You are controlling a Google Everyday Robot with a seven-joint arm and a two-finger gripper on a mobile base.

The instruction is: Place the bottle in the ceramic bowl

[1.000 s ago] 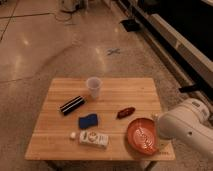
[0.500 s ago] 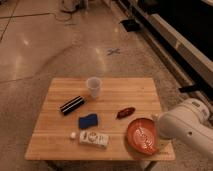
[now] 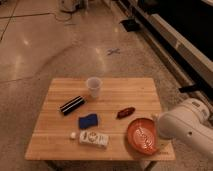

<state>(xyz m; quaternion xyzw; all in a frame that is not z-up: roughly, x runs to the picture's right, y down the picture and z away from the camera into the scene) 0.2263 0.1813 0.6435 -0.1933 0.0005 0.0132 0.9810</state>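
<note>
The bottle (image 3: pixel 94 138) is white with an orange-red label and lies on its side near the front edge of the wooden table (image 3: pixel 125 90), cap pointing left. The ceramic bowl (image 3: pixel 141 136), a shallow orange-red dish with a pale pattern, sits at the table's front right corner, a short way right of the bottle. My white arm (image 3: pixel 184 126) bulks at the right, overlapping the bowl's right rim. My gripper itself shows just below that arm segment, beside the bowl.
A translucent white cup (image 3: pixel 93 87) stands at the back middle. A black-and-white striped bar (image 3: pixel 72 105) lies left of centre, a blue sponge (image 3: pixel 88 121) just behind the bottle, and a small red-brown item (image 3: pixel 125 113) behind the bowl. Speckled floor surrounds the table.
</note>
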